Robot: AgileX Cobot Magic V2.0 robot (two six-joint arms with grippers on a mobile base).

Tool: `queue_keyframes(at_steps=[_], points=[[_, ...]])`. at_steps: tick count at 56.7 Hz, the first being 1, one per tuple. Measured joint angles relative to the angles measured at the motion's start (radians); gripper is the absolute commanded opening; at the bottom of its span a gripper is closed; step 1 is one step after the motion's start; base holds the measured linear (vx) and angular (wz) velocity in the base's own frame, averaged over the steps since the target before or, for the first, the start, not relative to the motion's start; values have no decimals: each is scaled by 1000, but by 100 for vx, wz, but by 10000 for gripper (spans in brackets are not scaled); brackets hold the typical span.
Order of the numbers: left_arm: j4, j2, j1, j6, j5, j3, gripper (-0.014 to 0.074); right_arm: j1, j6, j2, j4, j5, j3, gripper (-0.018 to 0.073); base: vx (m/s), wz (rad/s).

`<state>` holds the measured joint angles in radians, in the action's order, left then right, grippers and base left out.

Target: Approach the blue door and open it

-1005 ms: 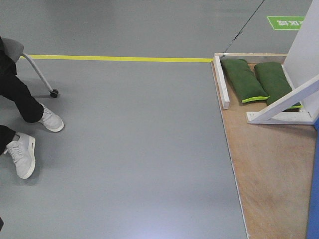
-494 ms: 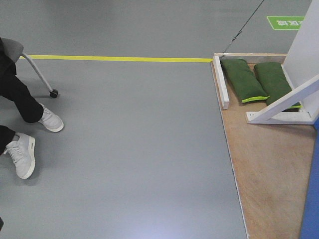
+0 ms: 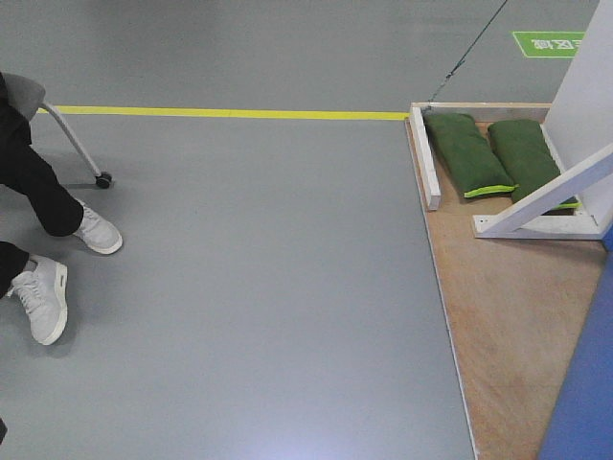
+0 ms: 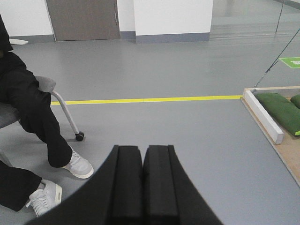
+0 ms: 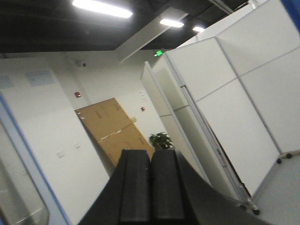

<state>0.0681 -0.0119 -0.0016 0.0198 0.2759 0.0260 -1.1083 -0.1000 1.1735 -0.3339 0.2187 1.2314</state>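
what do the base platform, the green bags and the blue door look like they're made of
Base platform: likely plywood, unpainted and matte; the tan surface shows grain. Green bags: seemingly woven fabric, soft and stuffed; rounded pillow shapes with a lime hem. Blue door: a smooth painted or laminated panel; only an even blue edge shows, so the core is unclear.

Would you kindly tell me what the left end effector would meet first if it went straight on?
Likely just bare grey floor near the yellow line; the left end effector points between the seated person and the platform. Depth is unclear.
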Motion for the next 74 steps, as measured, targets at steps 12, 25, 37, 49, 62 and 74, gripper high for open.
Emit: queue_keyframes(at_steps=[12, 25, 37, 49, 62, 74], points=[[0, 0, 0, 0, 0, 0, 73, 143, 0, -52, 95, 0, 0, 12, 0, 0], [0, 0, 0, 0, 0, 0, 73, 324, 0, -87, 181, -33, 0, 12, 0, 0], [0, 0, 0, 0, 0, 0, 73, 498, 0, -96, 241, -66, 1, 12, 0, 0], [0, 0, 0, 0, 0, 0, 73, 708, 2, -96, 276, -150, 1, 12, 0, 0], [0, 0, 0, 0, 0, 0, 73, 871, 5, -71, 278, -175, 3, 12, 0, 0], [0, 0, 0, 0, 0, 0, 73, 959, 5, -29, 278, -160, 10, 12, 0, 0]])
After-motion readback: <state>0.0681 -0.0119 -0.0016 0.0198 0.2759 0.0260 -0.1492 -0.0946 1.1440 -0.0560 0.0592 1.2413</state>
